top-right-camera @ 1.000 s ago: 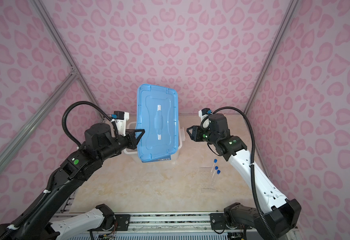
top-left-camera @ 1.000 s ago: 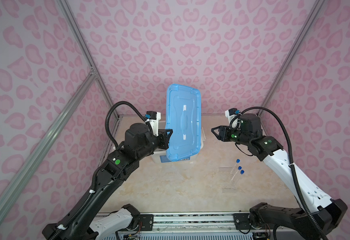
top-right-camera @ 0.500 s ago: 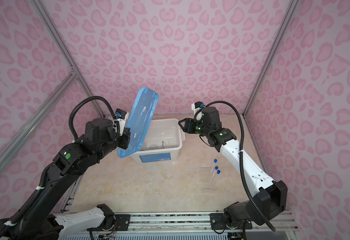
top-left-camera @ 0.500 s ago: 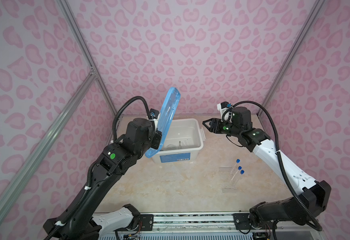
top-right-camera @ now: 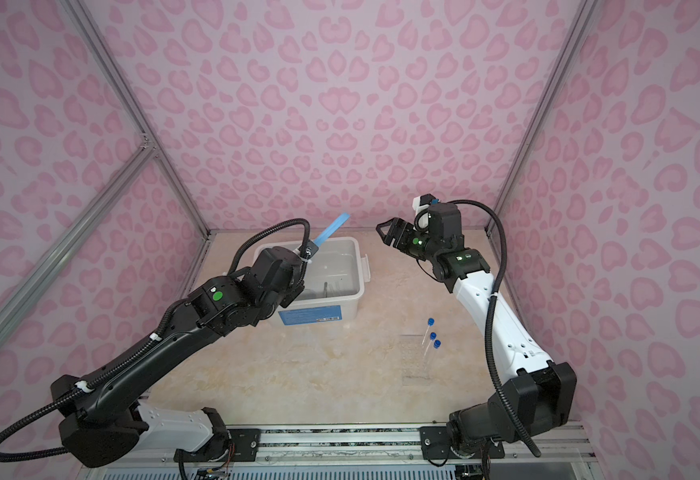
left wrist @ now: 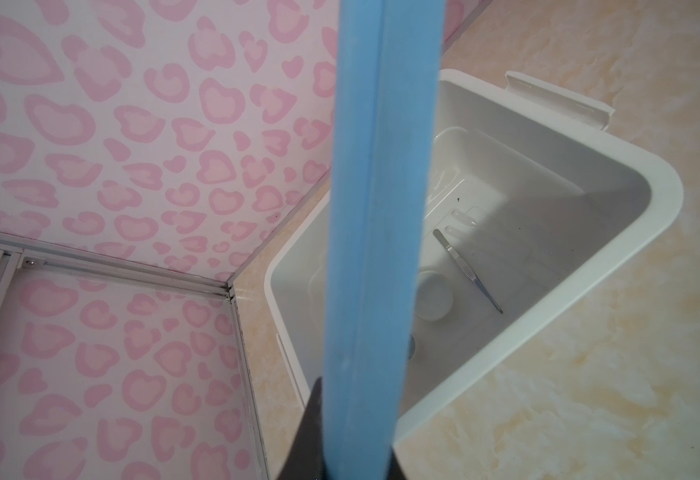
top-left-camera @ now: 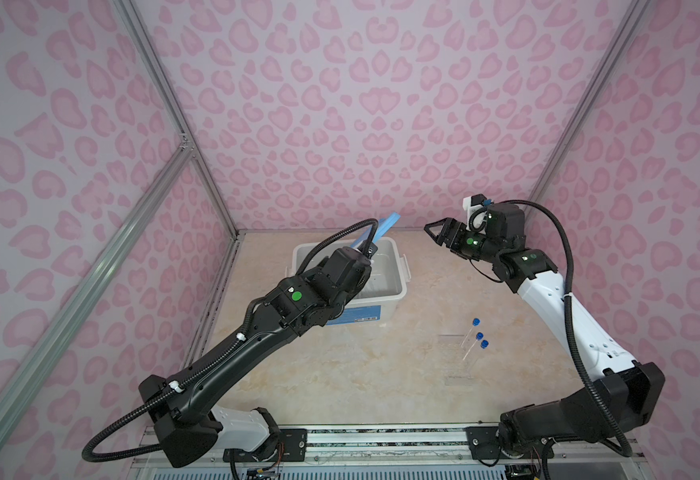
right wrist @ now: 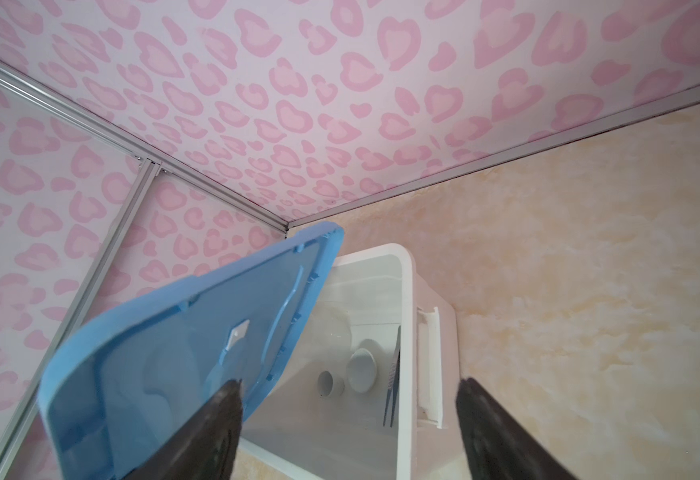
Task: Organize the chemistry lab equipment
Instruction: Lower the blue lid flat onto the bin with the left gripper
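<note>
Left fingers (left wrist: pixel 304 440) press together on the edge of a flat blue plastic lid (left wrist: pixel 377 208), gripping it on edge. Nearest the arm bases, on the right side of the beige marbled worktop (top-left-camera: pixel 340 374), three long clear blue-capped tubes (top-left-camera: pixel 480 335) sit in a clear plastic rack (top-right-camera: pixel 415 361). Farther back and left of centre stands a big white plastic box (top-left-camera: pixel 398 272), open on top. On its floor lie thin metal tweezers (left wrist: pixel 466 270) and, just beside them, two small white round dishes (right wrist: pixel 363 370), one larger than the other. The lid tilts steeply over the box, its top corner reaching toward the back wall. Farthest back, right fingers (right wrist: pixel 489 436) stand spread wide in the air, to the right of the box and clear of both box and lid.
</note>
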Tool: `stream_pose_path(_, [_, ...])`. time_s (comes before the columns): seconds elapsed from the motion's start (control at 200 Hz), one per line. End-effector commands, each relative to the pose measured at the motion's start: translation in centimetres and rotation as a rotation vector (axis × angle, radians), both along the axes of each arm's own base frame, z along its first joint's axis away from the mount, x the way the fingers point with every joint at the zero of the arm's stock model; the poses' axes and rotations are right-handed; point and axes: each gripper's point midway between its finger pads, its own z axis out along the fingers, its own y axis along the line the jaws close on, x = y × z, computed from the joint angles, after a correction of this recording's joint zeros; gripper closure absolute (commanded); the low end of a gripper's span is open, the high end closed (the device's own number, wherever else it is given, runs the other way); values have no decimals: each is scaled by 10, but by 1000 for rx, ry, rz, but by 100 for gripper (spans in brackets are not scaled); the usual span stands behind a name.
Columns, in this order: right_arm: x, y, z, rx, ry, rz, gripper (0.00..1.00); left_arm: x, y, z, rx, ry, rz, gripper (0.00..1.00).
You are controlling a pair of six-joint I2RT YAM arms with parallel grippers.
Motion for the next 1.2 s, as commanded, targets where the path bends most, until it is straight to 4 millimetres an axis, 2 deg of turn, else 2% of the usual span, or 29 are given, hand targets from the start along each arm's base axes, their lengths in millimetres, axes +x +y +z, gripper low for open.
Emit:
stream_pose_path(0.0, [-2, 11, -8, 38, 55, 49, 16, 3, -6, -9, 66, -20, 8, 97])
stream_pose_path(0.11, [1, 19, -8, 56, 57, 73, 15, 2, -12, -24, 133, -10, 8, 97])
stream_pose_path(0.205, [1, 23, -18, 51, 87, 91, 15, -2, -19, -32, 144, 2, -16, 95])
stream_pose_path(0.215, [2, 24, -7, 54, 61, 93, 15, -2, -20, -32, 142, 2, -19, 95])
stream_pose_path(0.24, [3, 24, -6, 50, 60, 95, 15, -3, -21, -32, 141, 3, -23, 94])
stream_pose_path(0.32, [4, 26, -12, 26, 76, 102, 15, -6, -26, -36, 136, 4, -36, 89])
stream_pose_path(0.385, [4, 30, -17, 23, 86, 114, 15, -8, -29, -40, 132, 14, -50, 94])
stream_pose_path(0.485, [4, 36, -24, 3, 100, 131, 16, -10, -33, -50, 136, 29, -58, 92])
stream_pose_path(0.63, [1, 40, -41, -21, 136, 146, 23, -16, -39, -64, 132, 55, -70, 83])
stream_pose_path(0.755, [-1, 41, -55, -23, 164, 154, 30, -19, -42, -73, 130, 68, -73, 82])
stream_pose_path(0.785, [-1, 43, -54, -18, 163, 162, 31, -19, -43, -75, 121, 71, -74, 80])
stream_pose_path(0.79, [-3, 43, -65, -21, 186, 164, 32, -19, -43, -76, 120, 72, -74, 80])
stream_pose_path(0.855, [-8, 45, -75, -19, 206, 181, 34, -20, -46, -77, 95, 79, -76, 75])
stream_pose_path(0.875, [-9, 45, -77, -18, 210, 182, 35, -23, -43, -87, 109, 98, -76, 73])
stream_pose_path(0.915, [-10, 43, -82, -23, 217, 180, 35, -26, -44, -92, 102, 108, -80, 66])
stream_pose_path(0.945, [-11, 42, -86, -30, 220, 177, 36, -27, -44, -95, 96, 113, -81, 65])
stream_pose_path(0.98, [-12, 41, -90, -35, 227, 172, 36, -28, -44, -98, 88, 115, -80, 57])
stream_pose_path(1.195, [-14, 39, -113, -32, 257, 164, 39, -34, -43, -113, 38, 141, -71, 44])
